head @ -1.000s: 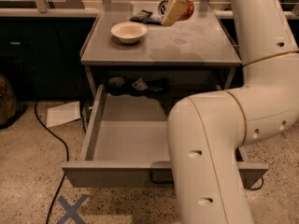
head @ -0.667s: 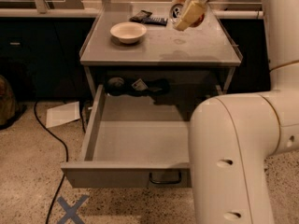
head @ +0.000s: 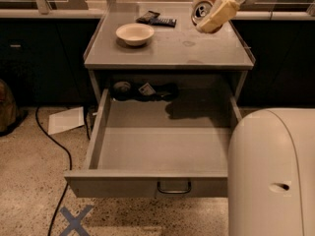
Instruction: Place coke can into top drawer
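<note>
My gripper (head: pixel 205 14) is shut on the coke can (head: pixel 200 8) and holds it in the air above the right part of the grey tabletop (head: pixel 167 50). The can lies tilted between the cream fingers (head: pixel 220 13), its silver top facing the camera; little of its red side shows. The top drawer (head: pixel 147 185) is pulled wide open below the tabletop, its dark loop handle (head: pixel 173 188) at the centre of the front panel. The can is higher than the drawer and behind its open floor.
A cream bowl (head: pixel 135 33) and a dark packet (head: pixel 156 19) sit on the tabletop. Dark items (head: pixel 142 90) lie at the drawer's back. My white arm (head: pixel 273 176) fills the lower right. A paper sheet (head: pixel 66 120), a cable and a blue tape cross (head: pixel 76 221) are on the floor.
The gripper has carried the can to the right and nearer the camera above the tabletop. The arm has swung out to the right, uncovering most of the open drawer.
</note>
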